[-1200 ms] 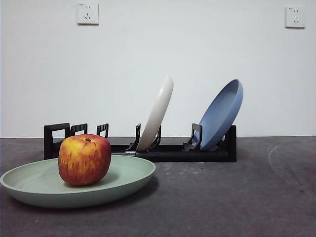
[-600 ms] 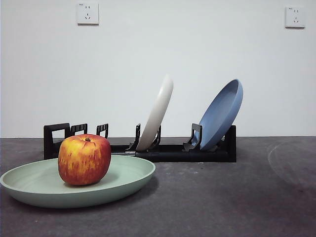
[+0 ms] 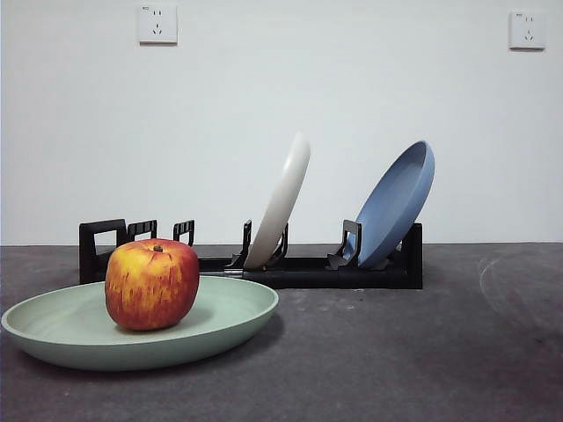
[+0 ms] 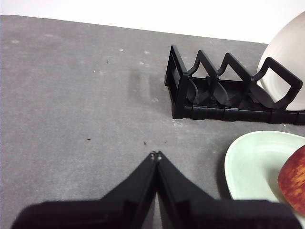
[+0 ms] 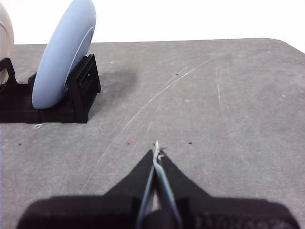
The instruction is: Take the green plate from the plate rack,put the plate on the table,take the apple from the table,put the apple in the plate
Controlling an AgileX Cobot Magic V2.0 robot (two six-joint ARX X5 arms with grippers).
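Red streaked apple sits in pale sage-green round plate, lower left of frame; task looks complete. Left gripper and right gripper clenched, empty; nothing left but idling.

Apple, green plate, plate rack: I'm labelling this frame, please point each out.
apple [image 3: 151, 284]: front view, middle of its red side.
green plate [image 3: 233, 303]: front view, bare inner surface beside the apple.
plate rack [image 3: 303, 274]: front view, its low black base bar.
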